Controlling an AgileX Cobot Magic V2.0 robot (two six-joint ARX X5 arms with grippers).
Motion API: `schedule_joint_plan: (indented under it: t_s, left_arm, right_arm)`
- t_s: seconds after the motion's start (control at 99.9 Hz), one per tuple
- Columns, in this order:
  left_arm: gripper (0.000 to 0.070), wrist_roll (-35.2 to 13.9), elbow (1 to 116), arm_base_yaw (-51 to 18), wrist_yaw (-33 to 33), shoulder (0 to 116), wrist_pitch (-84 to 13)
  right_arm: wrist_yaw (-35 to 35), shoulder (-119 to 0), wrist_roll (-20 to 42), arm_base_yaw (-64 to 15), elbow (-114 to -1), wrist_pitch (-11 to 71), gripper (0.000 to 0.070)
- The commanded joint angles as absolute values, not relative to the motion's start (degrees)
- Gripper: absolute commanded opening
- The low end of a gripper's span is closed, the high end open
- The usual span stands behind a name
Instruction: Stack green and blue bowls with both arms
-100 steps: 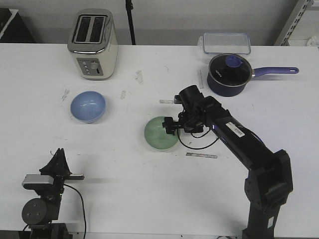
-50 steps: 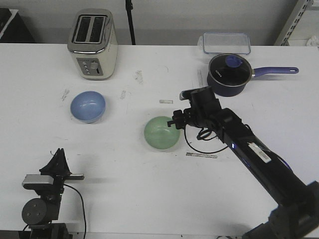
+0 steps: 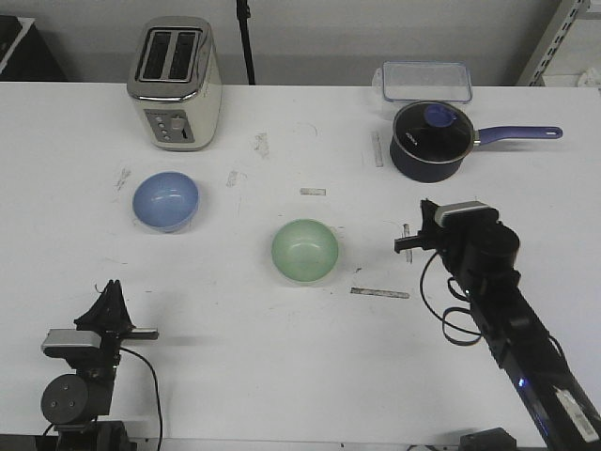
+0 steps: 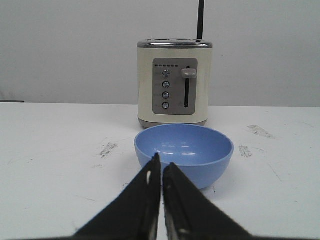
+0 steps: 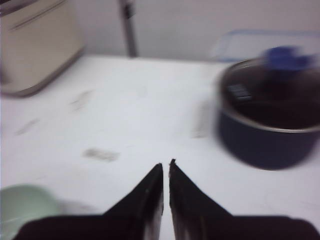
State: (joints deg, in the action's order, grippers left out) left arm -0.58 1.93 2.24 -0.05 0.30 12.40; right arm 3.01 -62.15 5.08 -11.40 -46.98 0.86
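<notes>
The pale green bowl (image 3: 305, 251) sits upright on the white table near its middle. It shows blurred in the right wrist view (image 5: 20, 207). The light blue bowl (image 3: 166, 200) sits upright to its left, in front of the toaster, and is close ahead in the left wrist view (image 4: 184, 151). My right gripper (image 3: 402, 245) is shut and empty, a bowl's width to the right of the green bowl; its fingers (image 5: 150, 192) meet at a point (image 5: 166, 166). My left gripper (image 3: 111, 287) is shut and empty at the front left, well short of the blue bowl (image 4: 161, 162).
A cream toaster (image 3: 176, 85) stands at the back left (image 4: 175, 82). A dark lidded saucepan (image 3: 432, 141) with a purple handle and a clear lidded container (image 3: 424, 80) stand at the back right. Strips of tape (image 3: 379, 293) lie on the table.
My right arm has drawn back from the green bowl's right rim, moving right and towards the table's front. The green bowl stays put. The left arm has not moved.
</notes>
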Motion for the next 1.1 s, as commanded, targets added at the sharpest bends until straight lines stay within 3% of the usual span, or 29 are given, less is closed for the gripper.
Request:
schedule_joint_plan:
  t_s: [0.0,0.23,0.38,1.091]
  left_arm:
    - [0.0001,-0.71,0.67,2.35,-0.21,0.19,13.13]
    - [0.0001,-0.71,0.67,2.35,-0.21,0.19,13.13]
    - [0.0001,-0.71,0.67,2.35,-0.21,0.19,13.13]
    - [0.0001,-0.71,0.67,2.35,-0.21,0.19,13.13]
  right_arm:
    - [1.89,-59.33,3.90,-9.50,-45.67,-0.14,0.0010]
    - [1.48,-48.05,2.68,-2.52,-38.65,-0.49,0.0010]
    - [1.48,-40.80,-1.87,-0.36,-33.85,-0.49,0.0010]
    - [1.50,-21.45,-1.34,-0.32,-30.33,1.69,0.0010]
